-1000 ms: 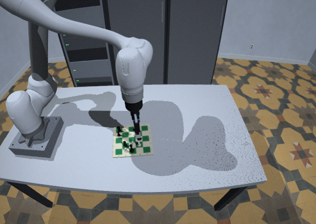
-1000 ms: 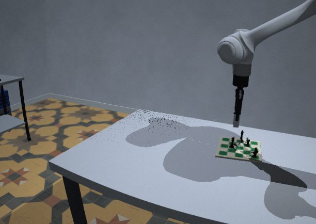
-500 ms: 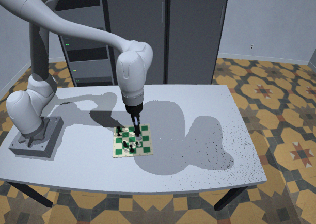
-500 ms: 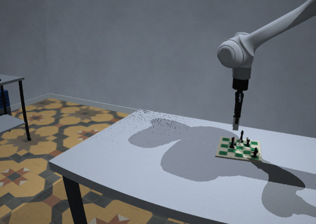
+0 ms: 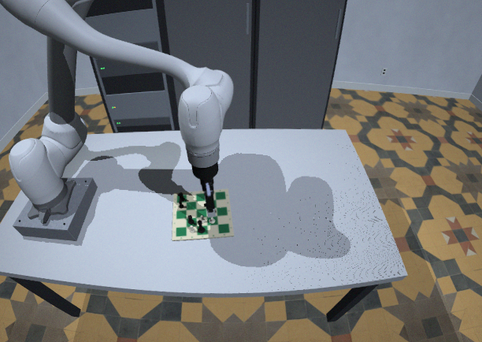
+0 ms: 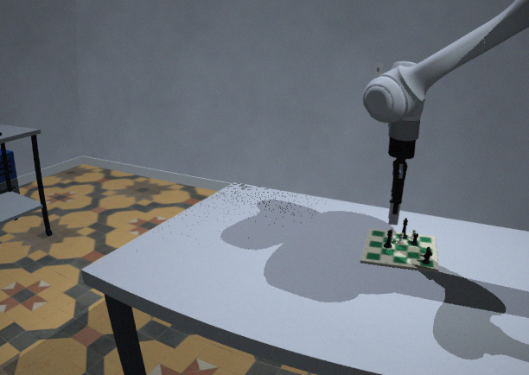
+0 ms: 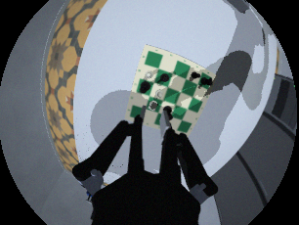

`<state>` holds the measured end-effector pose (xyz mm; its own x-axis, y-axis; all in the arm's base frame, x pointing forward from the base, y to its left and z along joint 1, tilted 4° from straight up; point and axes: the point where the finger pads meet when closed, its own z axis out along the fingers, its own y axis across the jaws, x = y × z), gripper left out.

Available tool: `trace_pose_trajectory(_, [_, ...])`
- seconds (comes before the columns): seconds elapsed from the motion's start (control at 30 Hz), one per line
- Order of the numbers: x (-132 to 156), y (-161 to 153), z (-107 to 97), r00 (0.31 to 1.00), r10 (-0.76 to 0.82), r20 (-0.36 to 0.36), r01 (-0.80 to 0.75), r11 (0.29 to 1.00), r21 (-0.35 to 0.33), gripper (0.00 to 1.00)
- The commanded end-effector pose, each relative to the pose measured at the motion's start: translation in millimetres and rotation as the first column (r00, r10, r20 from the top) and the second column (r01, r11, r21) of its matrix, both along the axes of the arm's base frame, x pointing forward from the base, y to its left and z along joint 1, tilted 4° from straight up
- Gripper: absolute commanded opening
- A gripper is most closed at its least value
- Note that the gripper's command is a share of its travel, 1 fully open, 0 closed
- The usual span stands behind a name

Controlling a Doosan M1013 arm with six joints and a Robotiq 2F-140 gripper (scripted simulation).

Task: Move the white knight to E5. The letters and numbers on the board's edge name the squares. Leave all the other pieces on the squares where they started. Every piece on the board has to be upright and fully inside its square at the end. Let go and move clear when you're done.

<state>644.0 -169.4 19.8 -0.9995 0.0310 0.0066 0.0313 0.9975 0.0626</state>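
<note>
A small green-and-cream chessboard (image 5: 224, 235) (image 6: 375, 256) (image 7: 150, 61) lies on the grey table. My gripper (image 5: 210, 209) (image 6: 393, 220) (image 7: 152, 113) hangs upright above the board's middle, its fingers standing a narrow gap apart with nothing between them. A small white piece (image 5: 212, 219) (image 6: 402, 238) (image 7: 153, 105) stands right below the fingertips; it is too small to tell if it is the knight. Another white piece (image 5: 192, 228) stands near the board's front edge. Black pieces (image 5: 181, 200) (image 5: 201, 227) (image 6: 404, 226) (image 6: 427, 255) stand around them.
The arm's base (image 5: 55, 212) is bolted on the table's left end. Dark cabinets (image 5: 252, 50) stand behind the table (image 5: 315, 176). A small shelf (image 6: 17, 172) stands on the floor at the far left of the exterior view.
</note>
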Motion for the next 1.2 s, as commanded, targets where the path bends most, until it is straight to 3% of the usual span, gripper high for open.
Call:
trace_pose_trajectory(0.0, [0.0, 0.3, -4.5, 1.0, 0.0, 0.0, 0.0, 1.0, 0.0, 0.23])
trace_pose_trajectory(1.17, [-0.1, 0.8, -13.7, 1.0, 0.0, 0.0, 0.0, 1.0, 0.0, 0.23])
